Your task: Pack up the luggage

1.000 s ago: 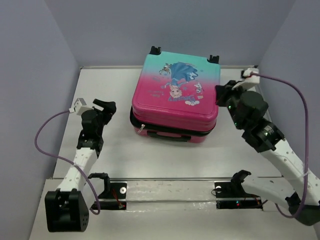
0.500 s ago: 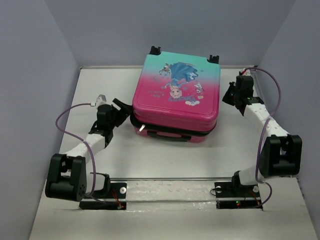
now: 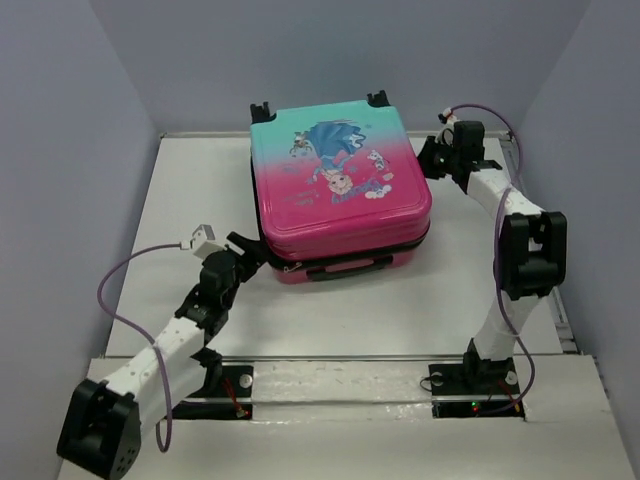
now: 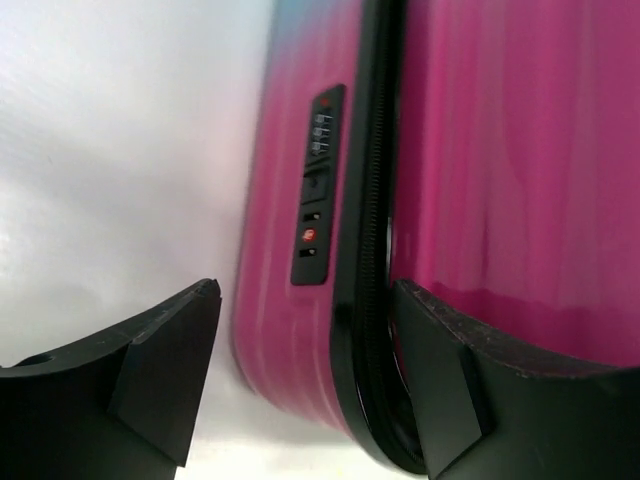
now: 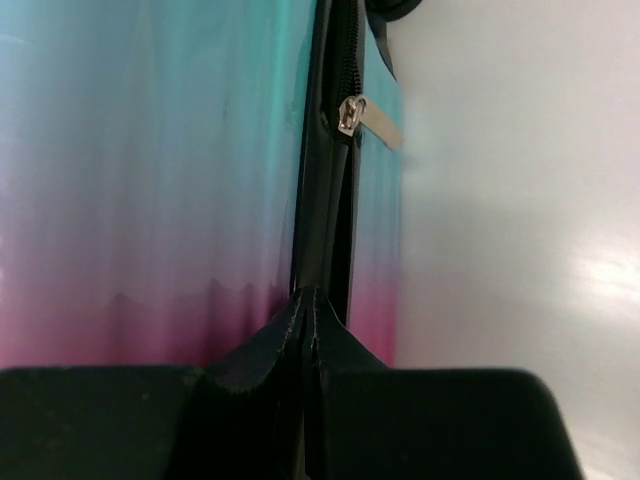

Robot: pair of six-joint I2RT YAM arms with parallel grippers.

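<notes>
Lying flat and closed, far middle of the desk (image 3: 190, 190): the luggage (image 3: 340, 200). Spread astride its near left corner by the lock (image 4: 313, 185): the left tool (image 4: 305, 292), probably to brace it. Pressed together against the right-side zipper seam, short of the zipper pull (image 5: 368, 120): the right tool (image 5: 308, 300).

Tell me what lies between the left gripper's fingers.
In the left wrist view, the luggage's pink side fills the gap of the open left gripper, with its black lock panel and zipper seam.
</notes>
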